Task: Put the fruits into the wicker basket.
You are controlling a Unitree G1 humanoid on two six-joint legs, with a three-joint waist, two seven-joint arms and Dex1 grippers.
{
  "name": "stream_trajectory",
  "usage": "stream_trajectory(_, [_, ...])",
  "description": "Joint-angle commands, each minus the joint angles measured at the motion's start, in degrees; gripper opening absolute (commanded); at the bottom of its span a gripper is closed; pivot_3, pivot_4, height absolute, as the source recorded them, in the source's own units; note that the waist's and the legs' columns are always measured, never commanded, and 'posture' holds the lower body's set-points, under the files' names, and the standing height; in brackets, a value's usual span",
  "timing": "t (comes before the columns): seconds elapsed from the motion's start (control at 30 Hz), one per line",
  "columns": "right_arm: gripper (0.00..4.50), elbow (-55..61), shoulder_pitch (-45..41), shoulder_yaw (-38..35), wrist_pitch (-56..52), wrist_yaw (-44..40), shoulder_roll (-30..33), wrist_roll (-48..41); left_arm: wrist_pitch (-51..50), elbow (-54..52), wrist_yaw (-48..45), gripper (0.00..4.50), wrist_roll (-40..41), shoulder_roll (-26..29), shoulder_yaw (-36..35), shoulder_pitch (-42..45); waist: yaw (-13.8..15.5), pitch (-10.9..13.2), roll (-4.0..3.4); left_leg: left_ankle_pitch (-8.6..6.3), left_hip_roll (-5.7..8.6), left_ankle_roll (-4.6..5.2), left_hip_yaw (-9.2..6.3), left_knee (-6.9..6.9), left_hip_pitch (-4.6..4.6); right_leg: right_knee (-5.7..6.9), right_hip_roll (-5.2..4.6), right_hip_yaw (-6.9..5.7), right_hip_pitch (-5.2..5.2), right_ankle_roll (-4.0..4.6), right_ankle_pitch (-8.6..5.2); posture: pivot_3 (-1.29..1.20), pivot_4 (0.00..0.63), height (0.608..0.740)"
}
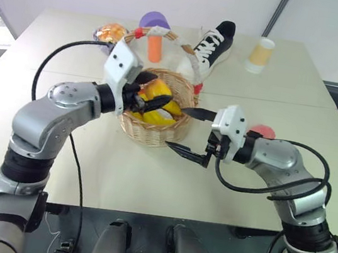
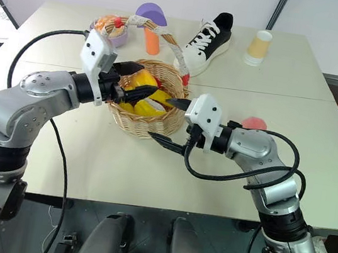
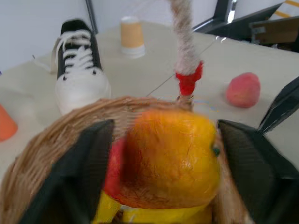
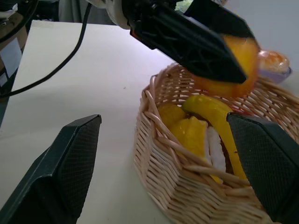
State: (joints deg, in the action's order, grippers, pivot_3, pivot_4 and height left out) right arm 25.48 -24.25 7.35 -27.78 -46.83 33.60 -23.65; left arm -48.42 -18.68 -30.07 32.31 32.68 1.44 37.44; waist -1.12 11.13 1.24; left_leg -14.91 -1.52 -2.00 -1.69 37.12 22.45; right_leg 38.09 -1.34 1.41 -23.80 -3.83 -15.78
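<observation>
The wicker basket [image 1: 155,134] stands mid-table with a yellow banana [image 4: 210,112] lying inside. My left gripper [image 1: 160,90] hovers over the basket from the left. Its fingers [image 3: 79,177] are spread open on either side of the red-orange-yellow mango [image 3: 173,158], which sits just above the fruit in the basket. The pink peach [image 1: 262,131] lies on the table to the right of the basket, behind my right arm. My right gripper [image 1: 184,131] is wide open and empty beside the basket's right near wall.
Behind the basket stand a black-and-white shoe [image 1: 214,47], a paper cup [image 1: 260,54], a purple-capped orange mushroom [image 1: 154,32] and a lilac bowl [image 1: 110,32]. The basket's arched handle [image 1: 170,35] rises over its far side.
</observation>
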Motion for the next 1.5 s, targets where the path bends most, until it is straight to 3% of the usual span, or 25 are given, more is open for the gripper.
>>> stream_trajectory(0.03, [4.5,0.74,1.76,-5.48,0.79,1.39,3.58,1.74,2.01,-0.7,-1.83,4.44,-1.16,0.65,-0.27,1.3,0.27,0.0,0.0,0.0,0.01,0.0,0.01,0.01,0.0,0.0,-0.02,0.0,0.01,0.0,0.0,0.0,0.15,0.74])
stream_trajectory(0.2, [4.5,-10.54,5.17,-8.94,8.22,0.83,17.79,14.37,9.46,-6.15,-13.81,4.44,2.27,2.5,-0.73,-4.04,0.45,0.0,0.0,0.0,0.17,-0.01,0.11,0.05,-0.01,-0.08,-0.21,0.02,0.1,-0.02,0.01,0.0,0.15,0.74])
stream_trajectory(0.33, [4.5,-19.08,4.89,-10.76,12.08,0.77,21.94,17.01,10.46,-7.43,-15.02,4.44,-0.07,2.26,3.16,-6.49,0.33,0.01,0.01,0.0,0.15,0.0,0.14,0.03,-0.01,-0.13,-0.18,0.04,0.1,-0.01,0.0,0.0,0.15,0.74])
stream_trajectory(0.53, [4.5,-27.43,2.28,-12.9,10.46,5.18,15.65,15.53,10.61,-9.05,-13.5,4.44,-2.77,0.04,7.47,-8.0,-0.27,0.01,0.0,0.0,0.05,0.01,0.16,0.05,-0.15,-0.06,-0.01,0.14,0.16,-0.01,0.0,0.0,0.15,0.74])
stream_trajectory(0.9, [4.5,-35.92,1.68,-12.76,8.74,8.08,11.71,16.97,10.4,-8.73,-13.24,4.44,-3.82,-1.1,8.28,-8.13,0.17,0.03,-0.06,0.01,0.09,0.01,0.15,0.06,-0.11,-0.07,-0.07,0.11,0.16,-0.01,0.0,0.0,0.15,0.74])
stream_trajectory(0.97, [3.96,-36.01,1.69,-13.15,8.85,7.95,11.08,16.12,10.48,-8.16,-13.24,4.5,-4.12,-1.39,8.25,-7.83,0.09,0.03,-0.06,0.0,0.08,0.01,0.14,0.06,-0.12,-0.06,-0.05,0.11,0.17,-0.01,0.0,0.0,0.15,0.74])
stream_trajectory(1.07, [2.66,-34.64,1.84,-13.21,9.86,8.39,10.82,16.49,10.81,-7.81,-13.57,4.5,-4.26,-1.5,7.76,-7.85,0.07,0.03,-0.06,0.01,0.07,0.01,0.14,0.06,-0.12,-0.06,-0.04,0.11,0.17,-0.01,0.0,0.0,0.15,0.74])
stream_trajectory(1.13, [2.19,-31.04,2.36,-13.14,11.3,7.51,11.13,16.27,11.17,-7.6,-13.79,4.5,-3.5,-1.3,5.86,-8.31,0.08,0.04,-0.08,0.01,0.07,0.0,0.15,0.06,-0.12,-0.06,-0.05,0.11,0.17,-0.02,0.0,0.0,0.15,0.74])
stream_trajectory(1.23, [2.19,-22.82,3.47,-12.84,13.88,3.8,11.89,14.33,10.85,-7.44,-14.44,4.5,-0.76,-0.02,0.85,-10.03,-0.08,0.05,-0.09,0.0,0.06,0.0,0.14,0.05,-0.12,-0.06,-0.02,0.11,0.14,-0.02,0.0,0.0,0.15,0.74])
stream_trajectory(1.33, [2.19,-8.81,3.5,-12.98,7.52,-1.75,11.66,4.75,10.53,-6.06,-16.18,4.5,3.26,3.12,-8.34,-14.8,-0.26,0.07,-0.14,0.0,-0.07,0.0,0.13,0.02,-0.13,-0.05,0.1,0.12,0.12,-0.01,0.0,0.0,0.15,0.74])
stream_trajectory(1.4, [2.19,-1.14,1.8,-11.75,1.32,-3.03,10.09,-2.74,10.0,-4.63,-17.11,4.5,5.86,5.11,-14.29,-18.29,-0.32,0.07,-0.14,0.0,-0.25,0.01,0.08,0.02,-0.13,-0.06,0.25,0.12,0.12,0.0,0.0,0.0,0.15,0.74])
stream_trajectory(1.5, [2.19,3.89,-2.74,-5.03,-1.44,-0.89,3.99,-4.76,10.56,-3.45,-16.58,4.5,7.31,6.62,-19.74,-21.97,-0.1,0.06,-0.11,0.0,-0.33,0.01,-0.02,0.04,-0.15,-0.06,0.34,0.06,0.14,0.07,0.02,0.0,0.15,0.74])
